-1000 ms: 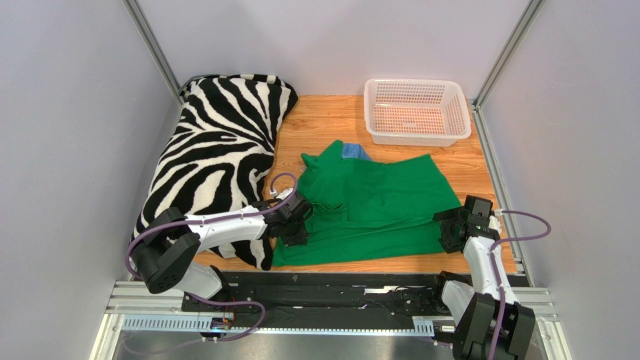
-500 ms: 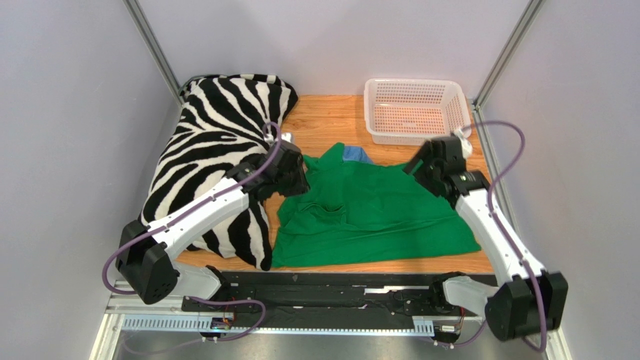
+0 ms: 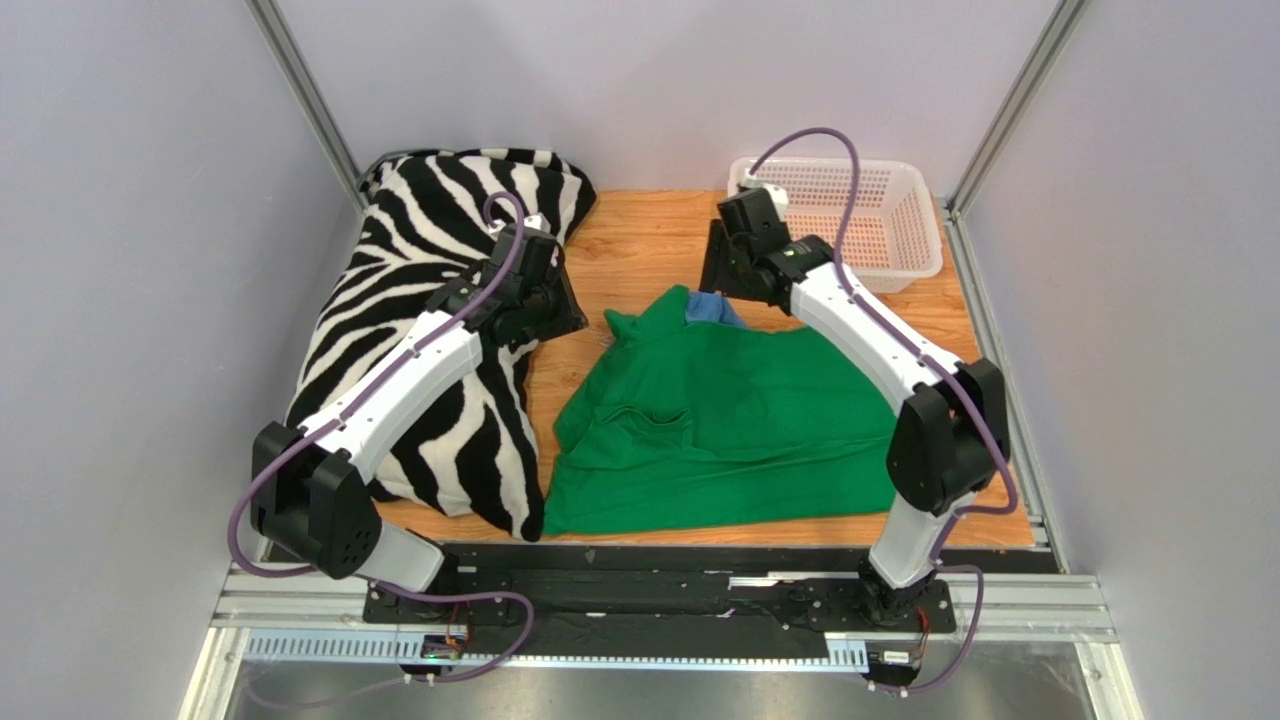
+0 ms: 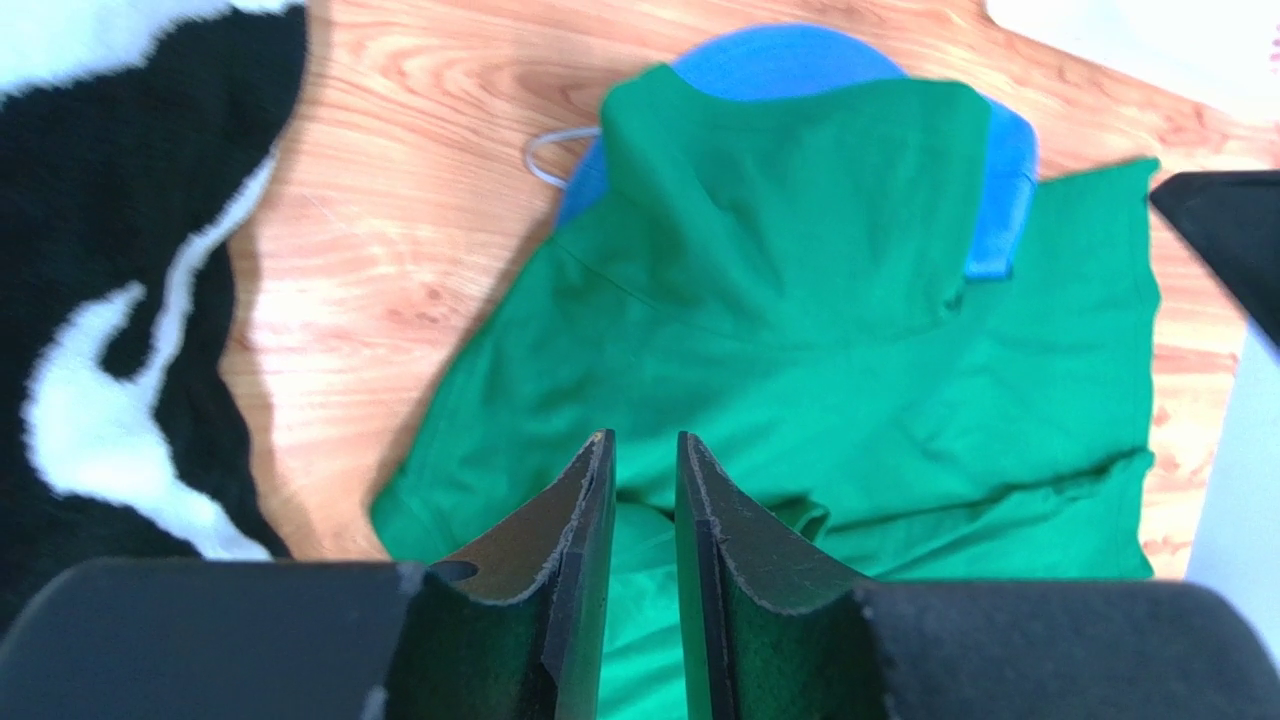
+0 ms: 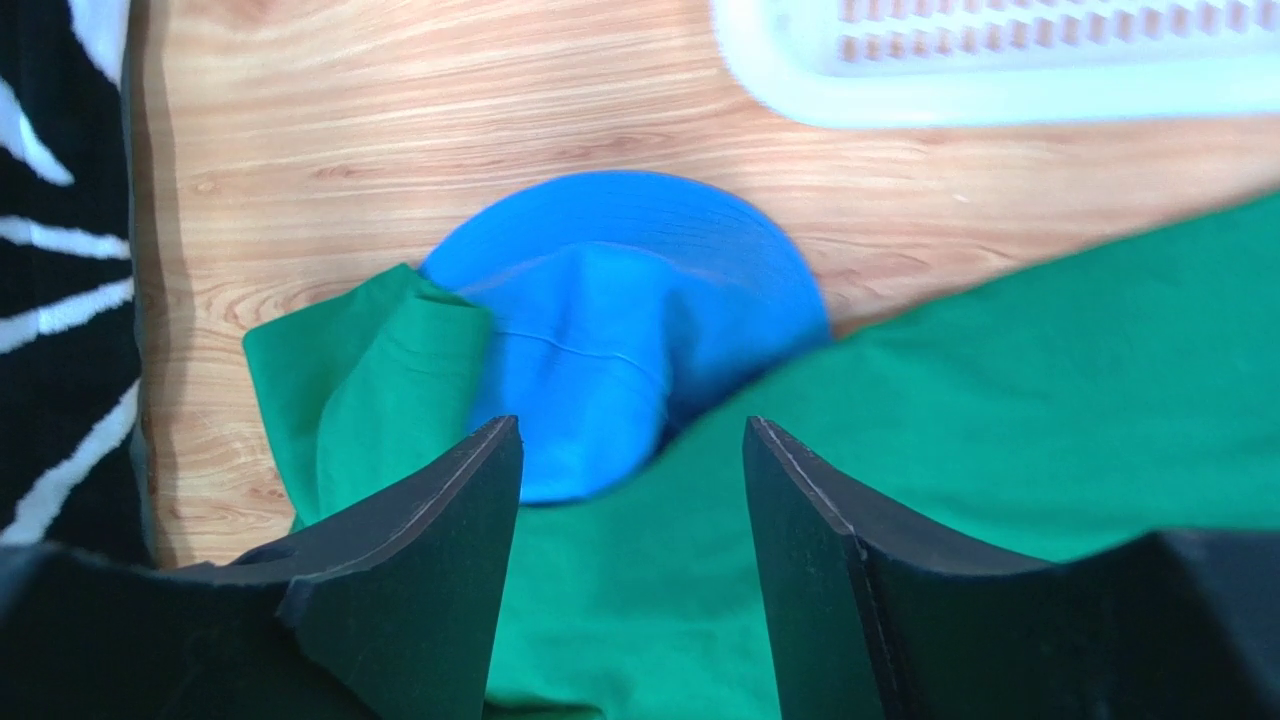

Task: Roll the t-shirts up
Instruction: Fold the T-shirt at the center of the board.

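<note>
**Item 1, green t-shirt** (image 3: 736, 428): lies rumpled and unrolled on the wooden bench (image 3: 646, 248), between the zebra-striped pillow (image 3: 436, 300) and the bench's right edge. Its far end is draped over a blue bucket hat (image 5: 631, 315).

**Item 2, left hand** (image 4: 643, 450): above the shirt's far left corner, beside the pillow. Fingers nearly together with a thin slit between them, holding nothing.

**Item 3, right hand** (image 5: 631, 435): above the hat, near the white basket (image 3: 834, 225). Fingers apart, empty.

**Step in hand (judged):** approach to the shirt's far end; no rolling has begun.

**Next move calls for:** each hand pinching green cloth only, lifting it clear of the hat, then spreading the shirt flat so that 1 straight edge can be turned over.
</note>
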`<state>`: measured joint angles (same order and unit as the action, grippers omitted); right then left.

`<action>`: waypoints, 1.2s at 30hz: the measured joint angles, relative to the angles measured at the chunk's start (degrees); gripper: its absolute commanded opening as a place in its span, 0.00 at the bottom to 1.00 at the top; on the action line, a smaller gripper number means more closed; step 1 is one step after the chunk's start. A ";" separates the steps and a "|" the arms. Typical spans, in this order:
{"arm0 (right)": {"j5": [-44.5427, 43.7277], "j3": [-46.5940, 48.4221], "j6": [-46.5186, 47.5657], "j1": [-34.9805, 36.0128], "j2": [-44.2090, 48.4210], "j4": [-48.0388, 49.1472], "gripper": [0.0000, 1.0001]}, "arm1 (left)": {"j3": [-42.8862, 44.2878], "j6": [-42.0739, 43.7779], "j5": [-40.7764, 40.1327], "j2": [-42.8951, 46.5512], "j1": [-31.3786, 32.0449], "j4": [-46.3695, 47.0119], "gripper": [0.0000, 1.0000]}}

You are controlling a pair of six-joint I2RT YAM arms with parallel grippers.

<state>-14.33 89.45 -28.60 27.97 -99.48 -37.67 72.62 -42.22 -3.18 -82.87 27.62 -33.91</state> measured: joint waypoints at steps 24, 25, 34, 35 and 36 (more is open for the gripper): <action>-2.01 14.86 4.48 5.03 -16.39 -2.91 0.52 | -0.26 0.79 3.37 -1.68 -2.51 1.09 0.27; -1.90 14.86 4.46 5.05 -16.48 -2.91 0.51 | -0.37 0.79 3.43 -1.68 -2.56 1.16 0.27; 0.52 14.86 4.24 5.35 -16.59 -2.34 0.35 | -1.46 0.81 4.33 -1.68 -2.71 1.99 0.27; 0.68 14.86 4.24 5.35 -16.59 -2.29 0.33 | -1.60 0.81 4.37 -1.68 -2.75 2.03 0.27; 1.01 14.86 4.17 5.35 -16.59 -2.27 0.29 | -1.70 0.81 4.44 -1.68 -2.86 2.03 0.27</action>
<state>-13.32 104.31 -24.43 33.32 -116.07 -39.94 70.91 -41.41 1.26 -84.55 24.75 -31.88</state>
